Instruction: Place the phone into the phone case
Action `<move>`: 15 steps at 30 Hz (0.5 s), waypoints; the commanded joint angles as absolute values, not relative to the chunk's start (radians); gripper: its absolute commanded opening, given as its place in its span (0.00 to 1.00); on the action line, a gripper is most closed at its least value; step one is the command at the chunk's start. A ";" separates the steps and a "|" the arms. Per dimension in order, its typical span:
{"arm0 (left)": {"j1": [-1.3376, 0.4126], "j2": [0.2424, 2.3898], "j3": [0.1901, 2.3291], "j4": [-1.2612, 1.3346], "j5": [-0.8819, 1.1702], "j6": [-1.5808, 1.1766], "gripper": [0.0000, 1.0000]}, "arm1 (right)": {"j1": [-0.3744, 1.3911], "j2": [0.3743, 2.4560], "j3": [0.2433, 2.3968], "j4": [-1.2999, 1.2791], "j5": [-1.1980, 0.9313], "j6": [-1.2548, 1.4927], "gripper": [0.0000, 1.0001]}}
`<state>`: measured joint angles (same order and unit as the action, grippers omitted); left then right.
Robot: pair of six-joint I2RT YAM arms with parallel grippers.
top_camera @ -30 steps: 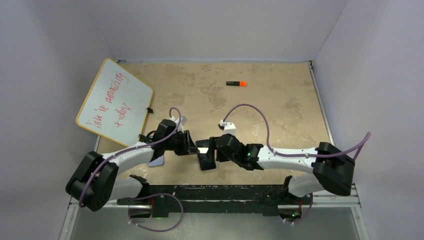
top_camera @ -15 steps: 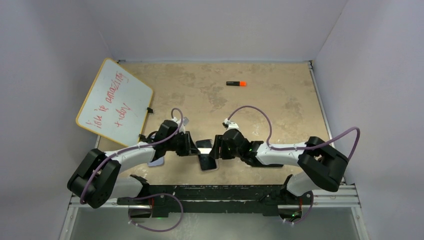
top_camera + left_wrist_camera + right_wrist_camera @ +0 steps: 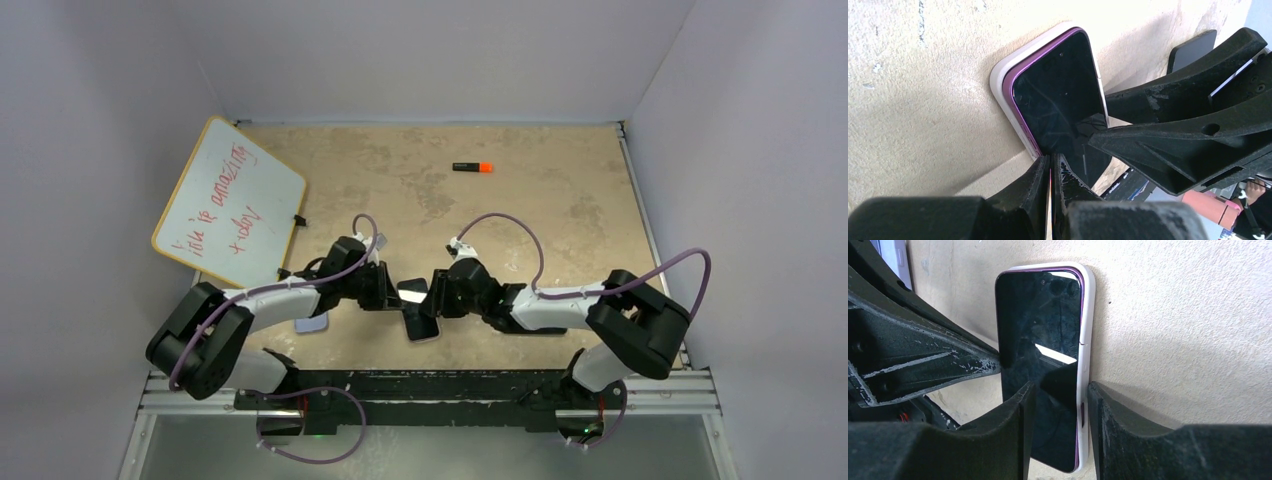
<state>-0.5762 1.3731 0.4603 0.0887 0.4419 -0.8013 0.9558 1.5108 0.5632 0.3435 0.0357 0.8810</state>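
Observation:
The phone [image 3: 421,322] lies flat, screen up, near the table's front edge. Its dark screen [image 3: 1058,95] and purple rim sit inside the white phone case [image 3: 1000,87]. My left gripper [image 3: 1050,162] is shut, its tips resting at the phone's left long edge with only a thin slit between them. My right gripper [image 3: 1060,390] is open and straddles the phone's long edge: one finger [image 3: 1018,410] is over the screen [image 3: 1040,325] and the other [image 3: 1103,405] is against the outside of the case wall [image 3: 1088,315]. In the top view the left gripper [image 3: 393,296] and right gripper [image 3: 432,300] meet over the phone.
A whiteboard [image 3: 230,205] with red writing lies at the back left. A black marker with an orange cap [image 3: 472,167] lies at the back. A pale lavender flat object [image 3: 313,323] lies under my left forearm. The arm bases and rail run along the near edge.
The left gripper has closed at the phone's left long edge. The right gripper has moved in closer and narrowed around the phone's edge. The phone has hardly moved.

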 commanded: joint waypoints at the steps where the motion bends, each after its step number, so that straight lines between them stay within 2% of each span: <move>1: -0.654 1.416 0.516 0.224 0.442 -0.815 0.07 | 0.969 1.544 0.539 0.445 0.002 0.918 0.43; 4: -0.660 1.418 0.518 0.211 0.430 -0.813 0.09 | 0.969 1.535 0.530 0.438 0.002 0.924 0.43; 11: -0.660 1.304 0.508 0.015 0.362 -0.817 0.23 | 0.969 1.434 0.481 0.373 -0.003 0.924 0.49; 15: -0.662 1.254 0.467 -0.033 0.376 -0.854 0.24 | 0.969 1.391 0.468 0.333 0.014 0.904 0.50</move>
